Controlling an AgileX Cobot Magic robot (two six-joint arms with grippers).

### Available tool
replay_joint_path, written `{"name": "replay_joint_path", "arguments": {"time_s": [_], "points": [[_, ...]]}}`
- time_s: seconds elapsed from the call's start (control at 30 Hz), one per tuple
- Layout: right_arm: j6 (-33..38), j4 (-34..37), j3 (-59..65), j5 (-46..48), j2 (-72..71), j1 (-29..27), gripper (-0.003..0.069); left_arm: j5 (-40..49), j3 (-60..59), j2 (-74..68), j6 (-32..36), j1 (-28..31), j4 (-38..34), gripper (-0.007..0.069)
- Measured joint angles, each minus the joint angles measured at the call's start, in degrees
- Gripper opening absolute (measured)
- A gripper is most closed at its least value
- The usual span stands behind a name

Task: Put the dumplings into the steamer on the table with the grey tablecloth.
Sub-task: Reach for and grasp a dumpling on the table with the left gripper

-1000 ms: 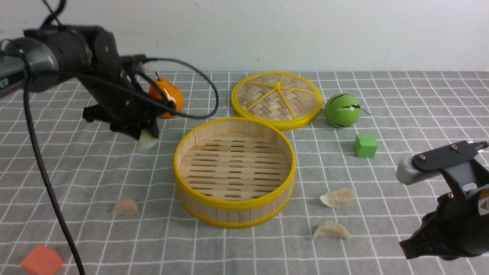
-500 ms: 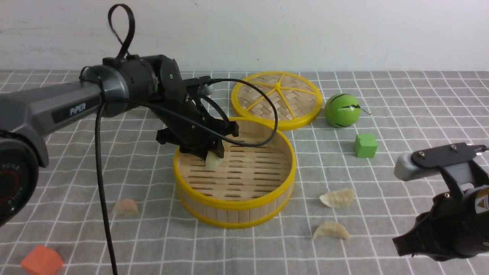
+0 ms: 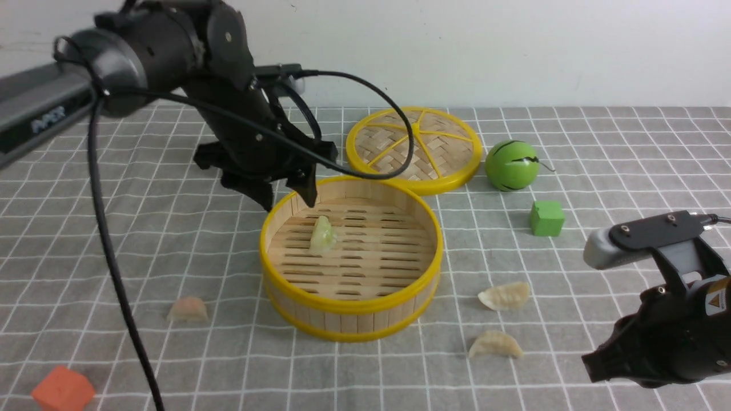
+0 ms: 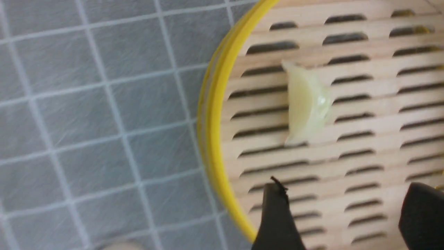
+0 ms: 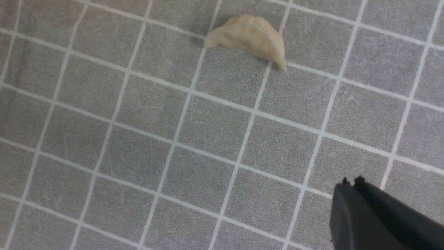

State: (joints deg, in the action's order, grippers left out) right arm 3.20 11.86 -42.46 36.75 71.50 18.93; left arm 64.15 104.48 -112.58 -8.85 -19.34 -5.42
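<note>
The pale green dumpling [image 3: 322, 235] lies on the slatted floor of the bamboo steamer [image 3: 351, 319]; it also shows in the left wrist view [image 4: 307, 104]. My left gripper [image 3: 288, 202] is open and empty, just above the steamer's back left rim. A pink dumpling [image 3: 187, 309] lies on the grey tablecloth [image 3: 114, 240] left of the steamer. Two cream dumplings [image 3: 504, 296] [image 3: 495, 345] lie to its right. My right gripper [image 3: 594, 365] is shut and empty, low at the front right; one cream dumpling shows in its wrist view [image 5: 248, 36].
The woven yellow-rimmed lid [image 3: 414, 147] lies behind the steamer. A green ball [image 3: 511, 165] and a green cube [image 3: 546, 217] are at the right. An orange cube [image 3: 63, 391] sits at the front left corner.
My left gripper carried the green dumpling from left of the steamer to over it, opened, and rose. The dumpling now lies loose in the steamer. The right arm barely shifted.
</note>
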Motion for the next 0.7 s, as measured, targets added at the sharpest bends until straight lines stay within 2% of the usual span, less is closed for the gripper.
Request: {"name": "replay_joint_path", "arguments": {"time_s": [0.07,0.2,0.37,0.5,0.6,0.7], "points": [[0.37,1.12,0.0,0.12,0.04,0.0,-0.0001,4.8,0.12,2.03,-0.89,0.06,3.73,0.0437],[1.75,1.84,0.0,0.69,0.04,0.0,0.0001,5.93,-2.17,3.91,-1.35,0.2,8.64,0.0414],[2.76,3.38,0.0,0.92,0.04,0.0,0.0007,5.67,-14.63,6.65,-2.64,0.2,10.88,0.0365],[3.23,6.64,0.0,1.53,0.04,0.0,0.0009,-1.0,-24.73,8.72,-6.57,0.2,10.99,0.0339],[6.63,10.14,0.0,2.57,0.04,0.0,0.001,-8.14,-30.39,9.86,-13.31,0.2,11.95,0.0331],[11.41,13.87,0.0,4.08,0.04,0.0,0.0015,-16.06,-33.92,9.94,-21.52,0.2,15.96,0.033]]}}
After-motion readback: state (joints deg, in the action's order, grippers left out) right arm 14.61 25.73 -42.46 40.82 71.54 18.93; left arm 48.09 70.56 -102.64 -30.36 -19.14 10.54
